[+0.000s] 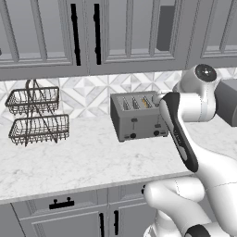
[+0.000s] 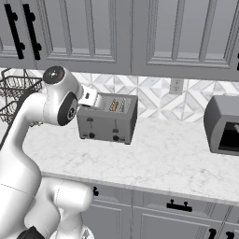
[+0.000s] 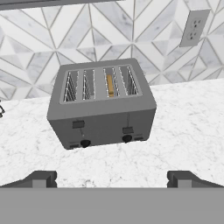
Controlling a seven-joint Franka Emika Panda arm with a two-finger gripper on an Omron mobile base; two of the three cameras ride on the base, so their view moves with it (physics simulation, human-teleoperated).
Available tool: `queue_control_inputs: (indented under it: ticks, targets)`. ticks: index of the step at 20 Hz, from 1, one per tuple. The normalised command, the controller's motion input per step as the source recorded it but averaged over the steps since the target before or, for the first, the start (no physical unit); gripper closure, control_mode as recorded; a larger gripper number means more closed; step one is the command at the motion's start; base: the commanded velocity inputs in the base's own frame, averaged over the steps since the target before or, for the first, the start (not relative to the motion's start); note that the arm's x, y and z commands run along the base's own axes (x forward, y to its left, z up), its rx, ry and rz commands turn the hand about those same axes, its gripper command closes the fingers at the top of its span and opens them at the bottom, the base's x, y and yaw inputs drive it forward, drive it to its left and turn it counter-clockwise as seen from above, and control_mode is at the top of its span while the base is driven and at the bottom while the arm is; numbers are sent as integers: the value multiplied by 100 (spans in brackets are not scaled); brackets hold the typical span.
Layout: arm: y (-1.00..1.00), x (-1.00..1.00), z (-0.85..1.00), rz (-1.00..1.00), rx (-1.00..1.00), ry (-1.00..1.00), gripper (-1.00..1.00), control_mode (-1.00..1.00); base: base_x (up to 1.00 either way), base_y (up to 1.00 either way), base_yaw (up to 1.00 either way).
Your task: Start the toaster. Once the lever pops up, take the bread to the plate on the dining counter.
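Hand: the hand [image 3: 112,178] hangs above the table in front of the toaster, its two dark tips spread as wide as they go, nothing between them.
Toaster: the toaster [image 3: 103,103] stands on the table against the tiled wall, its front with two levers and two black knobs turned toward the hand; the left lever sits high on the front, the right one is pushed down low.
Bread: the bread [image 3: 110,85] stands on edge in the third slot from the left as the hand view has it, a thin tan strip just showing.
Table: the white marble table [image 1: 83,157] carries the toaster near its back edge, well apart from the other things on it.
Wire basket: a two-tier wire basket [image 1: 36,115] stands to the toaster's left by the wall.
Dark appliance: a dark grey appliance [image 2: 223,125] sits well to the toaster's right.
Outlet: a wall outlet [image 3: 193,28] is on the tiles behind and right of the toaster.
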Motion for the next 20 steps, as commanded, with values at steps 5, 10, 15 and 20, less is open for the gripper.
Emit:
queue_control_inputs:
  ticks: [5,10,15,20]
  targets:
    - [0,0,0,0,0,0,-100,-100,0,0,0]
    - [0,0,0,0,0,0,-100,-100,0,0,0]
    - [0,0,0,0,0,0,-100,-100,0,0,0]
    - [0,0,0,0,0,0,-100,-100,0,0,0]
